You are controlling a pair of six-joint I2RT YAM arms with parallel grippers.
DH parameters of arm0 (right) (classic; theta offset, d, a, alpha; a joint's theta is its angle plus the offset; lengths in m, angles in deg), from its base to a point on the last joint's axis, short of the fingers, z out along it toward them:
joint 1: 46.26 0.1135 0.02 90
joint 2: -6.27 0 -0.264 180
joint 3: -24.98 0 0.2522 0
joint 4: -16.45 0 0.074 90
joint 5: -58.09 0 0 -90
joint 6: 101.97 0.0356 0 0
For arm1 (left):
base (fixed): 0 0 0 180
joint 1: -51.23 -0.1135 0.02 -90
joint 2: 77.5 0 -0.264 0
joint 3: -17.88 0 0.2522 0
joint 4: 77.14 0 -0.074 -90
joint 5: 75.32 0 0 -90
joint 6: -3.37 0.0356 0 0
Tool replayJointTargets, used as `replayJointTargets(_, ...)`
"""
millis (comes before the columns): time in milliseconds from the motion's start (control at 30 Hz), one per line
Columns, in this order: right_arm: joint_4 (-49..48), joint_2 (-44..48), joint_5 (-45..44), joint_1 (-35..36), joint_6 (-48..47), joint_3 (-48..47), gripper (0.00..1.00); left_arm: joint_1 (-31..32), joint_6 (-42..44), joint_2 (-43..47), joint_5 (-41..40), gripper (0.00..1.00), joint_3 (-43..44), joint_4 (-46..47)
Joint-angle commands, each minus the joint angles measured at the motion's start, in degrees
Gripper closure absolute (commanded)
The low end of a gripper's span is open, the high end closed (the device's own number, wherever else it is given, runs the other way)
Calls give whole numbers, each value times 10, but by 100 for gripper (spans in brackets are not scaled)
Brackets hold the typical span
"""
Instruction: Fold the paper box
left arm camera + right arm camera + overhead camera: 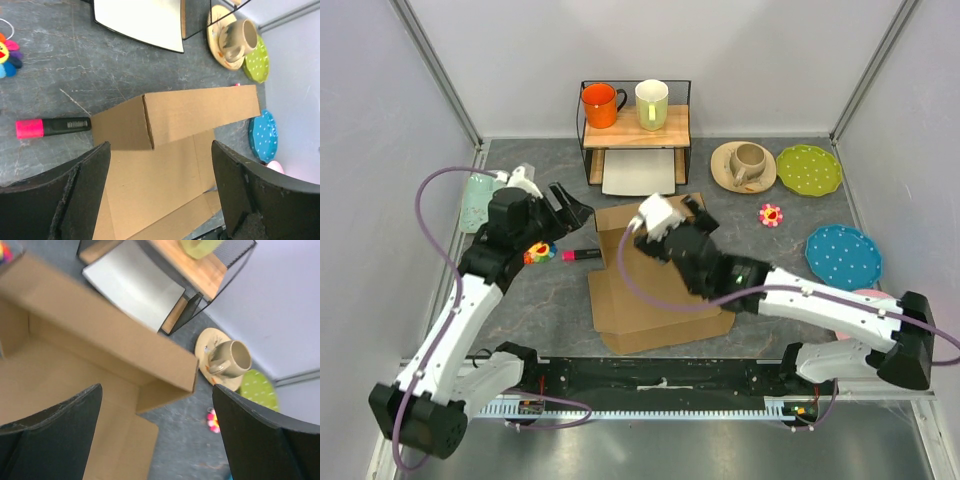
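Grey marbled counter [555,305], pale walls [620,50] around. The paper box [650,305] lies part-folded just before the wire rack [635,135], one side raised; left jaws and right jaws spread, holding nothing

The right arm [820,300] hides the middle of the brown corrugated cardboard box [640,330] and most of a pink plate [866,295].
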Motion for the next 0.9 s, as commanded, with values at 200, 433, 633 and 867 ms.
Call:
replayJointTargets(200, -346, 3, -185, 102, -397, 210, 2, -2, -63, 190, -124, 10, -95, -81)
replayJointTargets(433, -486, -75, -160, 105, -465, 252, 2, -2, -77, 229, -129, 10, -132, -114)
replayJointTargets(633, -541, -159, -175, 101, -496, 215, 2, -2, -70, 248, -141, 10, -132, -138)
replayJointTargets(867, -586, -225, -196, 73, -537, 168, 4, -3, -62, 262, -143, 10, -129, -153)
